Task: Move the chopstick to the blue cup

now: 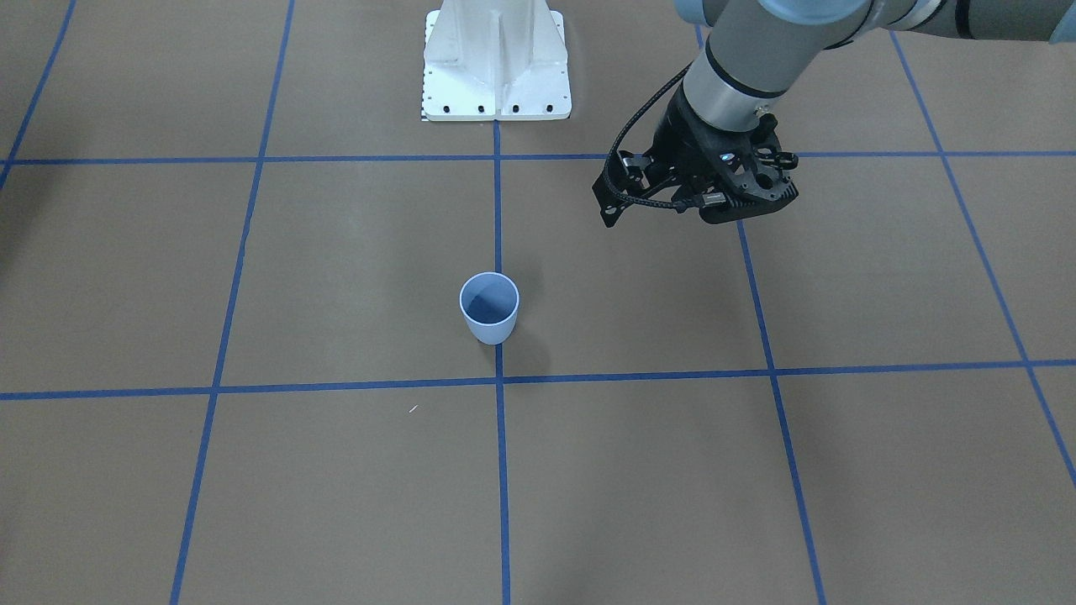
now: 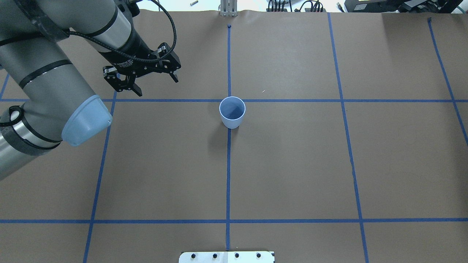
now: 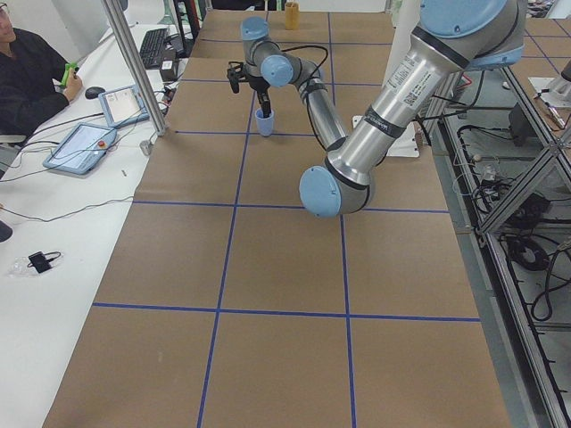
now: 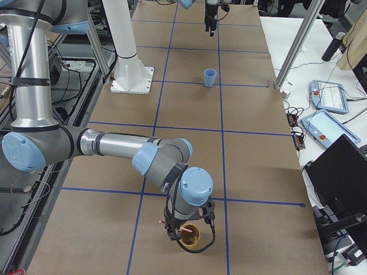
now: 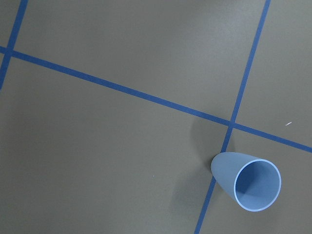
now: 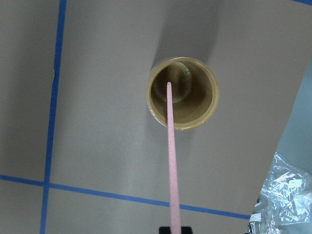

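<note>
The blue cup (image 2: 232, 112) stands upright and empty at the table's middle, on a blue tape crossing; it also shows in the front view (image 1: 489, 307) and the left wrist view (image 5: 246, 185). My left gripper (image 2: 157, 87) is open and empty, hovering to the cup's left and a little beyond it. My right gripper (image 4: 182, 228) is at the table's far right end, above a brown cup (image 6: 183, 92). It is shut on a salmon-pink chopstick (image 6: 171, 161), whose far tip lies within the brown cup's mouth.
The white robot base (image 1: 496, 67) stands at the robot's edge of the table. An operator (image 3: 27, 71) sits at a side desk with tablets. A crinkled plastic bag (image 6: 287, 195) lies beside the table edge near the brown cup.
</note>
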Controlling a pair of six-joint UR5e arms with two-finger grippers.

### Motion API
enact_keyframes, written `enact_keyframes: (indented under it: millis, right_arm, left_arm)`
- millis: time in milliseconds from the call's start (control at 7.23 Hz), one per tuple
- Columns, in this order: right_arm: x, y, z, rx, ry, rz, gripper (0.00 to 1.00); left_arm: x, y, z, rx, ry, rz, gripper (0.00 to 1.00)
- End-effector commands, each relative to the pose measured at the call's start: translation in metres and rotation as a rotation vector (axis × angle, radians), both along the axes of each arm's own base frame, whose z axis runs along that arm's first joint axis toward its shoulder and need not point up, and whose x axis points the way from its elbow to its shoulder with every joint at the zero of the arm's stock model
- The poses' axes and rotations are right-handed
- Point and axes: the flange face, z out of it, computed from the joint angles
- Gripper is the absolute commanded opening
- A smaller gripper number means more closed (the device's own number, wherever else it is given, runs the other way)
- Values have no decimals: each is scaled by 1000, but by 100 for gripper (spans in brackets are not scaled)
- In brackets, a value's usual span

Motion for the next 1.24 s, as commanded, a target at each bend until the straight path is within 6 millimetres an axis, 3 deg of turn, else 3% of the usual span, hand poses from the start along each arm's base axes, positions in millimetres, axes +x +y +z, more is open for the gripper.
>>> enact_keyframes:
  millis: [0, 277, 415, 553, 691, 830, 1106]
  right_arm:
    - [32, 1, -54, 0, 34, -9, 5]
    - [94, -18, -118, 35, 80, -34, 0]
    - [101, -34, -139, 66, 87, -22, 0]
    - [85, -61, -161, 101, 44, 26, 0]
    - [49, -106, -199, 117, 4, 87, 0]
    - [0, -152, -233, 105, -21, 115, 0]
    - [-112, -218, -321, 47, -134, 219, 0]
  left_arm:
    - [0, 0, 7, -7, -7, 1, 99]
    - [-1, 1, 6, -4, -5, 1, 99]
    - [0, 0, 7, -5, -7, 2, 99]
    - [-1, 0, 7, -6, -6, 1, 99]
    - [-1, -1, 10, -8, -9, 2, 99]
    - [-1, -1, 10, -5, -7, 3, 99]
    - [-16, -11, 10, 0, -3, -21, 99]
